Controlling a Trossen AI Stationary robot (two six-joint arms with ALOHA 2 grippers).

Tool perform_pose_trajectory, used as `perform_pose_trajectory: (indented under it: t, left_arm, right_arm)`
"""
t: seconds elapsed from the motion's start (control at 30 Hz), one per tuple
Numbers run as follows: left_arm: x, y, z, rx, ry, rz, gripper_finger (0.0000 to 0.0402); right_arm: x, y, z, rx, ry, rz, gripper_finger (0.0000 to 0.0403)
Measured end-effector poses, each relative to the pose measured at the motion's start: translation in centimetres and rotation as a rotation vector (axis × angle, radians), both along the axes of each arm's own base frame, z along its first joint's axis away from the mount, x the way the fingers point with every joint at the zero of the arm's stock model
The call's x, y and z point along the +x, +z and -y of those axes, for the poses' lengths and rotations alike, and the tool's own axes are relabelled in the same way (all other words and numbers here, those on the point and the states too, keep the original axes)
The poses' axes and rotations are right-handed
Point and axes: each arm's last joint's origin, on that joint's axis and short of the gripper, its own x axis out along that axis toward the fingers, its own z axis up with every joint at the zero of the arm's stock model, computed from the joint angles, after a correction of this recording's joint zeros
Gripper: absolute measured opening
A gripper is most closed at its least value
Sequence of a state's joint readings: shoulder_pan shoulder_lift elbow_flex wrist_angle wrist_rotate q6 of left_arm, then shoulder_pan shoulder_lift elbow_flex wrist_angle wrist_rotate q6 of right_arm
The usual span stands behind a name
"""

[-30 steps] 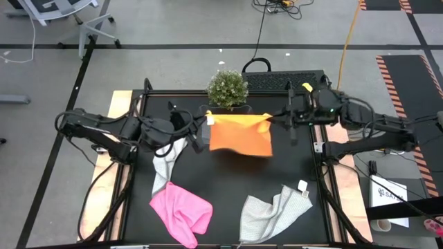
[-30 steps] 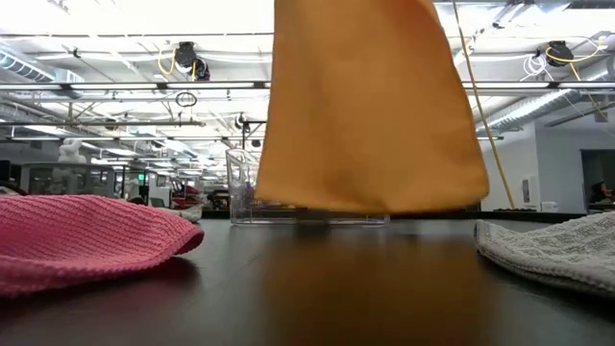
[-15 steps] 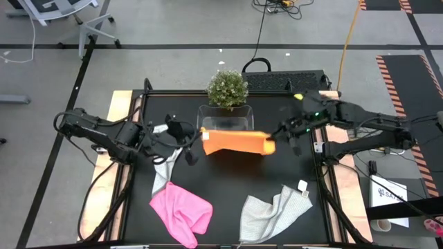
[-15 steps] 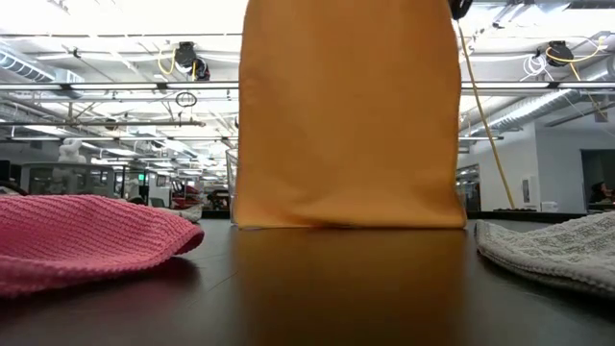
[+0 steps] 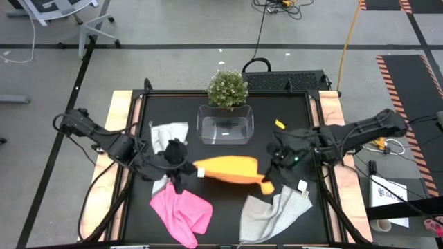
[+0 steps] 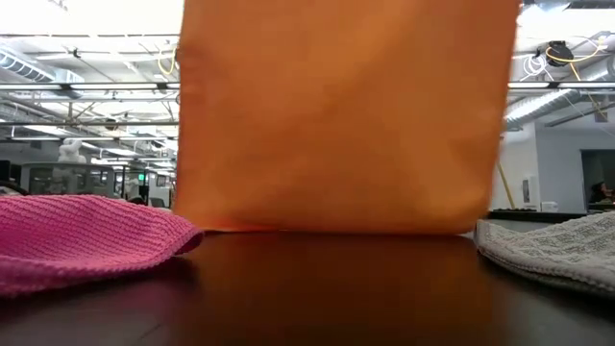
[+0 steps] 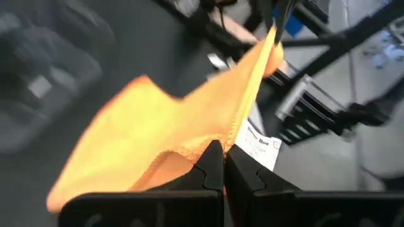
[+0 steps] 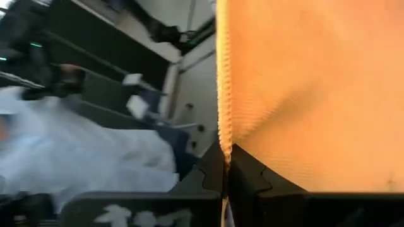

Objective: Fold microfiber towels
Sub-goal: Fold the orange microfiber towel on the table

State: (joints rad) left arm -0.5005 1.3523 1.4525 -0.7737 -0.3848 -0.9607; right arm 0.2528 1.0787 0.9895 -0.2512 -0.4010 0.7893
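The orange-yellow towel [image 5: 228,169] hangs as a sheet between my two grippers over the table's middle, and it fills the low view [image 6: 341,115]. My left gripper [image 5: 196,171] is shut on its left upper corner. My right gripper [image 5: 267,183] is shut on its right upper corner. Its lower edge [image 6: 336,229] is down at table level; whether it touches I cannot tell. A pink towel [image 5: 181,211] lies crumpled near left, a grey towel [image 5: 273,211] near right, and another grey towel [image 5: 169,133] far left. My left gripper pinches the orange towel's hemmed upper edge [image 7: 230,135] between its two fingers, at the corner beside a white label [image 7: 257,146]. The fingers come from the table's left, slanting down. The towel hangs below and stretches away toward the other gripper. My right gripper pinches the orange towel's hemmed side edge [image 8: 222,135] at the upper corner between its two fingers. The fingers come from the table's right, a little below level. The cloth hangs from there in a flat sheet.
A clear plastic tub [image 5: 225,128] stands at the table's far middle with a small potted plant [image 5: 227,88] behind it. Wooden side rails [image 5: 119,166] run along the black tabletop's left and right. The pink and grey towels lie just nearer than the hanging towel.
Both grippers have gone toward the table's near edge and down, each rolling its wrist, with the orange towel still held at both corners. The towel has come away from the tub, no longer billows out flat, and hangs as an upright sheet with its lower edge down at the table.
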Motion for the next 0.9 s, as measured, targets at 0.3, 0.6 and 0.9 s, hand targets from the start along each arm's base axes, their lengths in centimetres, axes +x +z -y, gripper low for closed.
perform_pose_trajectory:
  t: [0.3,0.6,0.9]
  left_arm:
    - [1.2,-2.2,1.4,0.008,0.006,-0.103,0.0000]
    - [2.5,-1.2,-4.2,0.289,0.110,-0.062,0.0000]
    - [1.9,2.3,-8.9,0.443,0.146,0.105,0.0000]
  right_arm:
    - [-0.1,0.3,-1.0,-0.003,0.047,0.100,0.0000]
    - [-1.7,1.2,4.7,-0.174,-0.042,0.198,0.0000]
    - [-6.1,5.1,9.3,-0.237,-0.194,0.391,0.0000]
